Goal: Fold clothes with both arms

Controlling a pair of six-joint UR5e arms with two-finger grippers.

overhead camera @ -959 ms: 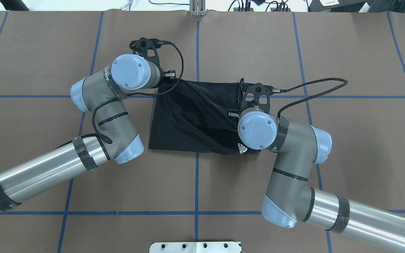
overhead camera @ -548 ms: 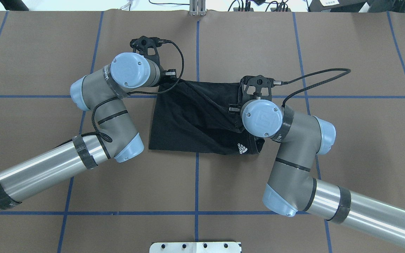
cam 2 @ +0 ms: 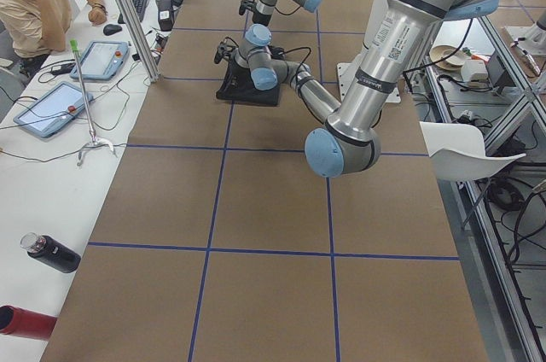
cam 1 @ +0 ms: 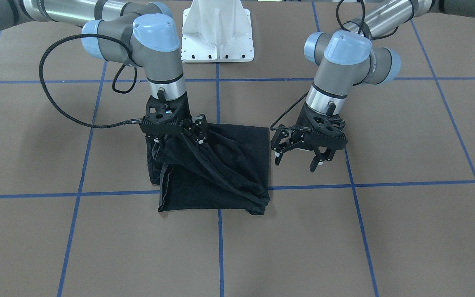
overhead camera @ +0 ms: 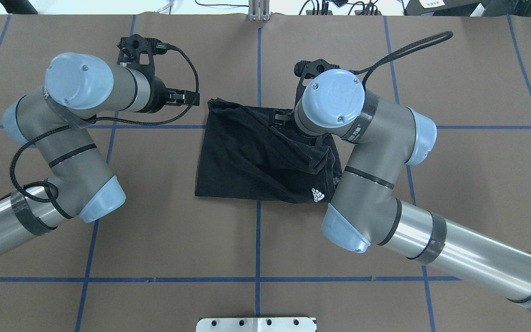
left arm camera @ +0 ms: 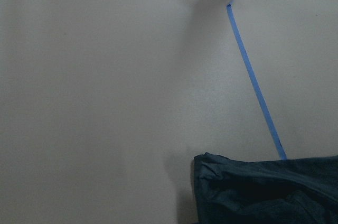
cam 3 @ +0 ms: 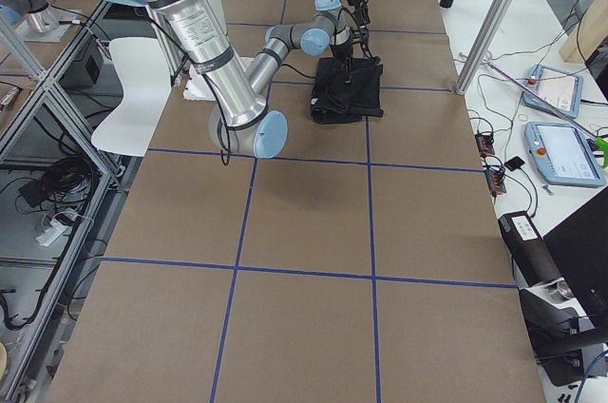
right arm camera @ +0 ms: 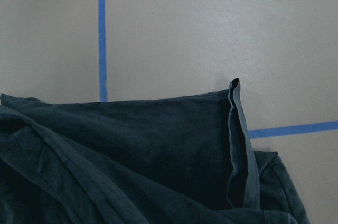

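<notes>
On the near side of the brown surface (cam 1: 344,231), w/ blue tape lines (cam 1: 386,182) crossing it, the black T-shirt (cam 1: 221,165) lies as a rough folded square; its near edge sags over the tape line, below and in front of both pincers. Cloth is bunched in diagonal ridges running up from the near corner toward the right pincer (cam 1: 188,132).

That right pincer is open over a gathered bit of the T-shirt at its far corner. From the right wrist cam the T-shirt fills the lower frame, one hem edge standing up as a thin raised fold. A black cable (cam 1: 52,95) loops out wide from the right arm (cam 1: 155,41), away from the shirt.

The left pincer (cam 1: 297,159) hangs just beside the T-shirt's other side edge, apart from it, fingers spread wide, nothing between them. Its wrist cam sees only a corner of the cloth at the bottom, rest is bare surface.

From overhead, a small white logo (overhead camera: 318,194) shows on the shirt's edge nearest the robot, under the right arm's elbow.

Further back, the left arm (cam 1: 344,53) bends down from the far edge, and betw. the 2 arms sits the white pedestal base (cam 1: 217,33).
</notes>
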